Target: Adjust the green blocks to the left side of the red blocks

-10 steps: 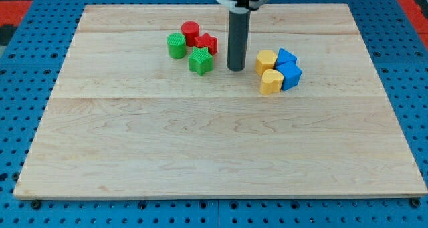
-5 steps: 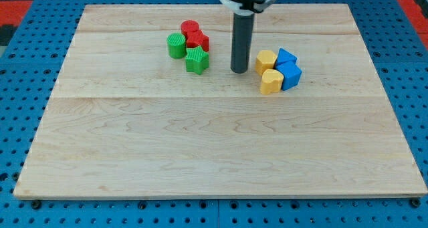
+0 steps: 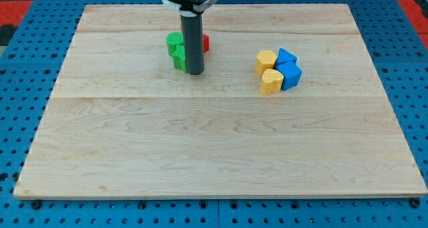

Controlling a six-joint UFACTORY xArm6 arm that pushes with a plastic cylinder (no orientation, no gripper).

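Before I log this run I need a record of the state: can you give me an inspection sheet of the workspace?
Surface: wooden board, flat, lying on a blue pegboard.
Job's things: green blocks bunched at the rod's left; red block peeks out on its right, mostly hidden.
Clutter: yellow blocks and blue blocks clustered at the view's right, apart from the rest.
Pincer: none; my tip sits against the green blocks' right side.
Cables: nothing seen.
Surroundings: red strips at the top corners.

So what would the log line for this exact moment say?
my tip: at green blocks, just left of view's middle | red blocks: mostly hidden behind rod | yellow blocks, blue blocks: apart, view's right
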